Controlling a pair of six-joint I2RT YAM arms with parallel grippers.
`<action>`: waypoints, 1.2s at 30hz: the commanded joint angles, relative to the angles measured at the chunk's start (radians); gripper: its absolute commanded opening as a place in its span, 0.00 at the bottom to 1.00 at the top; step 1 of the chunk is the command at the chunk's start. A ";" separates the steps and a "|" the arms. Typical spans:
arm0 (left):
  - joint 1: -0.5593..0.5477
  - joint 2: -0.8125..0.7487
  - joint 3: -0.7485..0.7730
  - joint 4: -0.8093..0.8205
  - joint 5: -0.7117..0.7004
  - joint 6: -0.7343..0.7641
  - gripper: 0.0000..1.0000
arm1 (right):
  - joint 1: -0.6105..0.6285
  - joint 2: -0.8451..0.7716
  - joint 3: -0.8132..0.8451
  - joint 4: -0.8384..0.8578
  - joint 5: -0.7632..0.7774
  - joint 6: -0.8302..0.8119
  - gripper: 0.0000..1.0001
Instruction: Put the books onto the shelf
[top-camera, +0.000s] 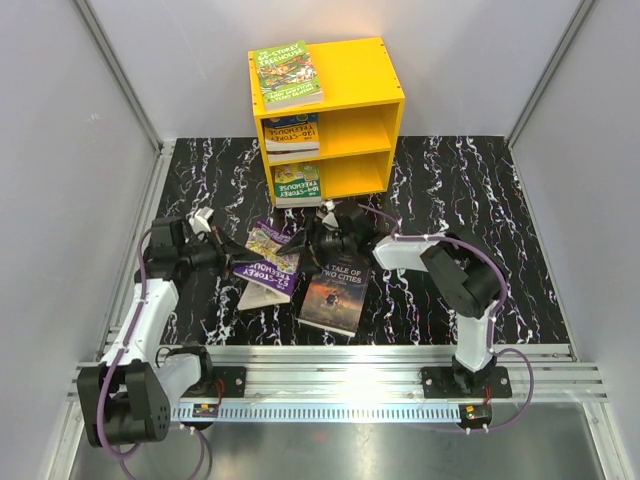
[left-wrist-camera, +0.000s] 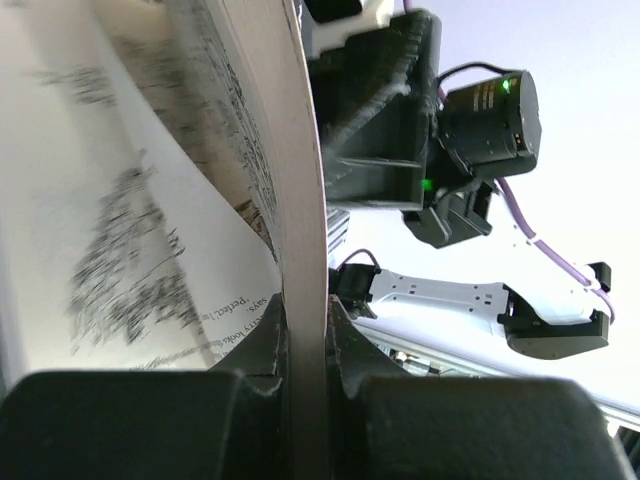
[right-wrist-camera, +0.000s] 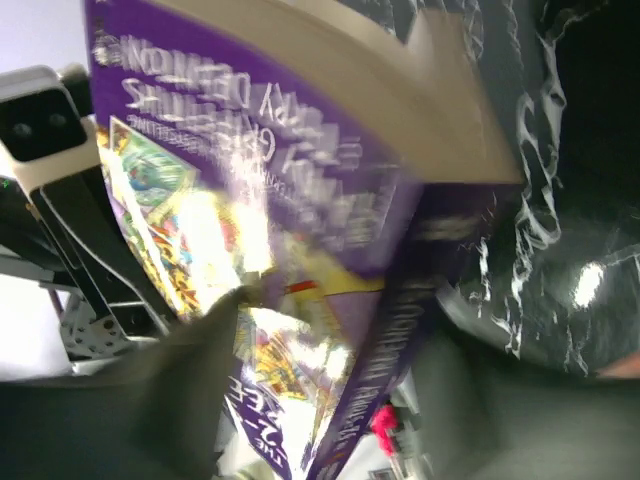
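A purple Treehouse book (top-camera: 268, 250) is raised off the table between both arms. My left gripper (top-camera: 238, 262) is shut on its edge (left-wrist-camera: 300, 200), with the jaws (left-wrist-camera: 307, 330) pressed on both sides and a printed page fanned open to the left. My right gripper (top-camera: 315, 238) is open, its fingers straddling the book's spine corner (right-wrist-camera: 250, 200) around (right-wrist-camera: 340, 315). The dark "A Tale of Two Cities" (top-camera: 335, 290) lies flat to the right of it. The yellow shelf (top-camera: 370, 110) carries a green book (top-camera: 288, 75) on top and one book in each compartment (top-camera: 290, 135) (top-camera: 297, 185).
A pale block of pages (top-camera: 262, 294) shows under the raised book; I cannot tell whether it belongs to it. The black marbled tabletop (top-camera: 470, 200) is walled in by grey panels. A metal rail (top-camera: 350, 380) runs along the near edge.
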 joint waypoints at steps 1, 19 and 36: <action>-0.013 0.005 0.010 0.123 0.114 -0.069 0.00 | 0.021 0.057 0.108 0.156 0.029 0.088 0.50; -0.079 0.011 0.401 -0.434 -0.602 0.206 0.99 | -0.223 -0.345 0.155 -0.901 0.283 -0.341 0.00; -1.028 0.693 1.265 -0.665 -1.150 0.100 0.99 | -0.243 -0.452 0.236 -1.224 0.479 -0.291 0.00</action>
